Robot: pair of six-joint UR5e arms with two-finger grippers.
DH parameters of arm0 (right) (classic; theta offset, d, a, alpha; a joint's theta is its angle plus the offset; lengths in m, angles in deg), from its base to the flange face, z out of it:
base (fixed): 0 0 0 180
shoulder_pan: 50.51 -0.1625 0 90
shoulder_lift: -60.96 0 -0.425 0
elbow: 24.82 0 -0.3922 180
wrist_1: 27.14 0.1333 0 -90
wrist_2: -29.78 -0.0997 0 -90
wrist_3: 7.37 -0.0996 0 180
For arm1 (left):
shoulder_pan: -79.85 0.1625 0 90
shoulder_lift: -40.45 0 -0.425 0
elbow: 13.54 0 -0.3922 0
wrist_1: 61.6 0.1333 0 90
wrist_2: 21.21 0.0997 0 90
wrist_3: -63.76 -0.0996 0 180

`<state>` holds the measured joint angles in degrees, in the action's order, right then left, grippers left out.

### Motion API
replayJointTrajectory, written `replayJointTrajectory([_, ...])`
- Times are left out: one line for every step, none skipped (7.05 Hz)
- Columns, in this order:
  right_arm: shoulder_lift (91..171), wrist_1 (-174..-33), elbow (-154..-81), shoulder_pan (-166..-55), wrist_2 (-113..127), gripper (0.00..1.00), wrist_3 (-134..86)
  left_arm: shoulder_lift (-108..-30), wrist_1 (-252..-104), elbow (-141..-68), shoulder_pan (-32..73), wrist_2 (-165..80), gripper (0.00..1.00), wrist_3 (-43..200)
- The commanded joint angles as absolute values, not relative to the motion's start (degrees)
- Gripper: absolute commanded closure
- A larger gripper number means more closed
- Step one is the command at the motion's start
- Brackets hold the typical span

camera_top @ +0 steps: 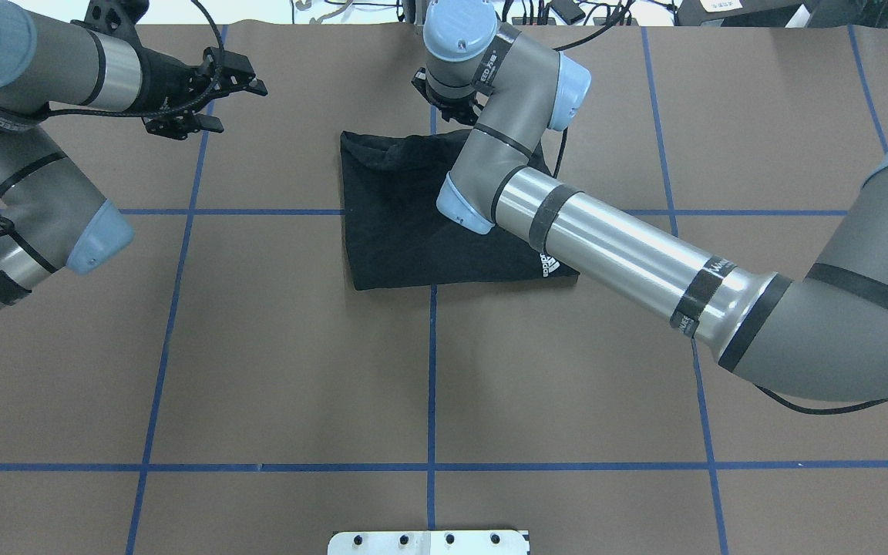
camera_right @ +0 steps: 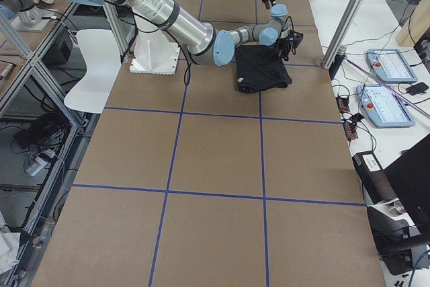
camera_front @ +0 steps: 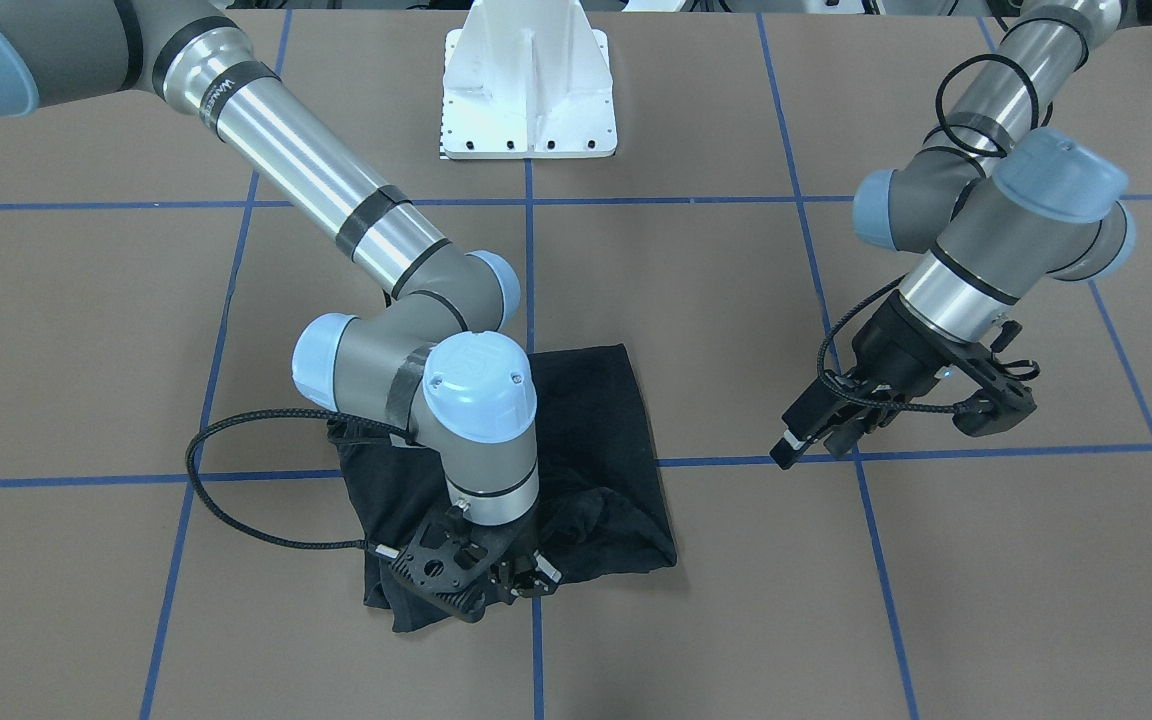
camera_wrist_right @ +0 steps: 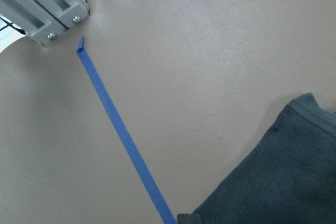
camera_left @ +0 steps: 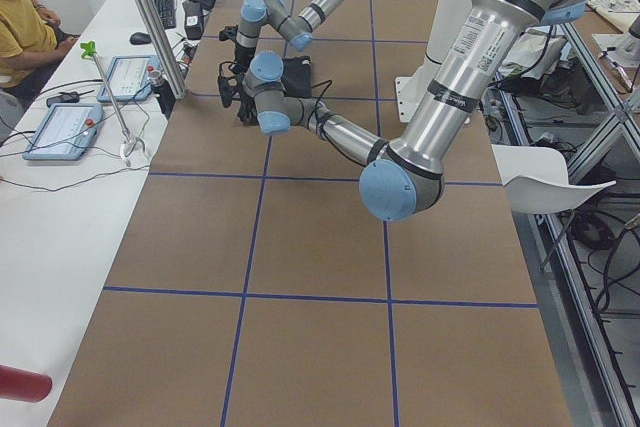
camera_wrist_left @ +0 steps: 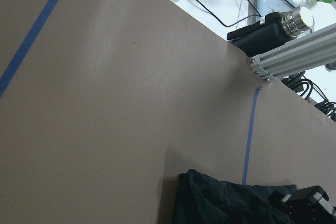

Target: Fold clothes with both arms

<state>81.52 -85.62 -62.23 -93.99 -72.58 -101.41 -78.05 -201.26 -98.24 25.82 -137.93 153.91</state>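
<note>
Black shirt (camera_top: 398, 223) lies folded mid-table (camera_top: 274, 370), toward the far edge. The right gripper (camera_front: 526, 580) sits low on its far hem, jaws closed. The left gripper (camera_top: 220, 104) hovers well aside, fingers apart.

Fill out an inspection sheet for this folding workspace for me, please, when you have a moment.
Surface: brown table with a blue tape grid, lying flat.
Job's things: black T-shirt folded into a rough square, white logo showing at one corner.
Clutter: nothing seen besides the white mounting base.
Grippers: left gripper open and empty above bare table, apart from the shirt; right gripper low at the shirt's operator-side edge, shut.
Cables: black cable loops from the right wrist over the table.
Surroundings: seated person and control tablet at the side bench.
</note>
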Motion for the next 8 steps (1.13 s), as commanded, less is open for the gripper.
replayJointTrajectory([78.1,-89.3,-63.0,-94.9,-77.2,1.00,-101.5,-78.0,-201.3,-98.2,25.8,-137.9,0.04,153.9])
replayJointTrajectory([79.1,-89.7,-66.4,-91.6,-77.2,1.00,-101.8,-77.4,-201.3,-98.1,25.7,-138.0,0.04,153.7])
replayJointTrajectory([81.8,-93.1,-71.6,-88.7,-76.9,1.00,-102.1,-77.4,-201.3,-98.1,25.4,-138.0,0.04,153.7])
replayJointTrajectory([84.6,-97.9,-78.8,-87.7,-76.7,1.00,-102.0,-77.4,-201.3,-98.1,24.8,-138.3,0.04,153.6])
replayJointTrajectory([85.4,-100.7,-81.3,-86.9,-76.7,1.00,-102.0,-77.4,-201.3,-98.0,24.9,-138.1,0.04,153.6])
replayJointTrajectory([85.8,-100.6,-81.5,-86.1,-76.5,1.00,-101.9,-77.3,-201.6,-97.5,24.9,-138.2,0.04,153.6])
replayJointTrajectory([87.2,-100.2,-81.4,-85.8,-75.0,1.00,-101.4,-77.3,-201.7,-97.5,24.9,-138.1,0.04,153.6])
replayJointTrajectory([87.2,-100.4,-81.0,-86.4,-72.8,1.00,-101.0,-77.3,-201.7,-97.5,24.9,-138.2,0.04,153.7])
